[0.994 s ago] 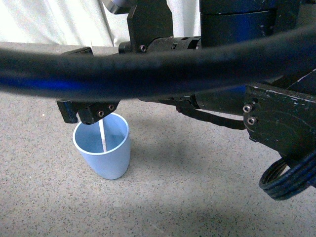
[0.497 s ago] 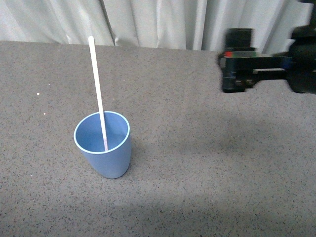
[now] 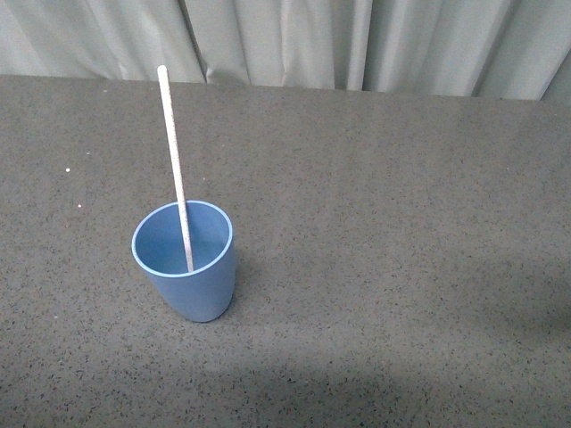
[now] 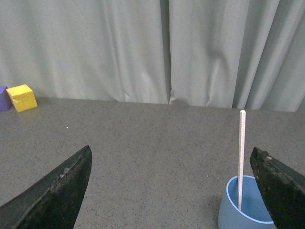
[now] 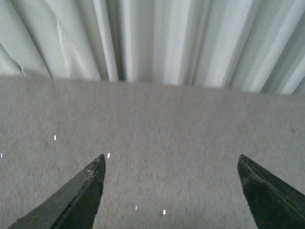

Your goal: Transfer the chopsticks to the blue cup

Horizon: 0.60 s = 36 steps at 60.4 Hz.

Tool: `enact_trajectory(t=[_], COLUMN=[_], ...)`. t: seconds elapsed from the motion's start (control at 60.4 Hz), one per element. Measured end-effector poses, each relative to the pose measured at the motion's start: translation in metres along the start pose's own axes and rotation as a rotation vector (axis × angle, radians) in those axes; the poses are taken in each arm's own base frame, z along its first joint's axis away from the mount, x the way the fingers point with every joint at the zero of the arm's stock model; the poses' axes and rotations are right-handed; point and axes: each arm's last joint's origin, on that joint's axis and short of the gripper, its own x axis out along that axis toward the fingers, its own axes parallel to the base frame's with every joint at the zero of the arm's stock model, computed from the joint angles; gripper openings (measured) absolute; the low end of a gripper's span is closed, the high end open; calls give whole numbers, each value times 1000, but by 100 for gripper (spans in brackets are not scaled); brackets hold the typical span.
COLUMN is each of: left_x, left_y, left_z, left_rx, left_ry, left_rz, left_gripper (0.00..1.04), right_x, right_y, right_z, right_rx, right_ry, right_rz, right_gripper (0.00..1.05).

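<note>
The light blue cup (image 3: 184, 260) stands upright on the grey table, left of centre in the front view. The thin pale chopstick (image 3: 173, 159) stands inside it, leaning slightly left, its top well above the rim. No arm shows in the front view. In the left wrist view my left gripper (image 4: 171, 186) is open and empty, with the cup (image 4: 243, 210) and the chopstick (image 4: 241, 157) close to one black finger. My right gripper (image 5: 171, 191) is open and empty over bare table; cup and chopstick are out of its view.
A yellow block (image 4: 21, 97) and a purple block (image 4: 3, 97) sit at the table's far edge in the left wrist view. A pale curtain (image 3: 285, 40) hangs behind the table.
One second ago an arm filled the front view, its gripper over the cup. Half a second ago it was at the right, pulling back. Now it is gone; the chopstick stands free.
</note>
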Motion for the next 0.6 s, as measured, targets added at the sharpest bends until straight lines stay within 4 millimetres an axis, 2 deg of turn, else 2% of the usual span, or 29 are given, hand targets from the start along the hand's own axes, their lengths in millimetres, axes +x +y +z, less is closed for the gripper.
enact_trajectory(t=[0.116,0.282,0.414,0.596], left_x=[0,0,0,0], left_y=[0,0,0,0], left_z=[0,0,0,0], left_rx=[0,0,0,0], left_ry=[1,0,0,0], left_rz=[0,0,0,0], left_gripper=[98,98,98,98], right_x=[-14,-27,-35,-48], right_y=[-8,-14,-20,-27], right_z=[6,-11,-12,-12], right_rx=[23,22,20,25], right_ry=[-127,-114,-116,-122], right_rz=[-8,-7,15,-9], right_gripper=[53,22,0,1])
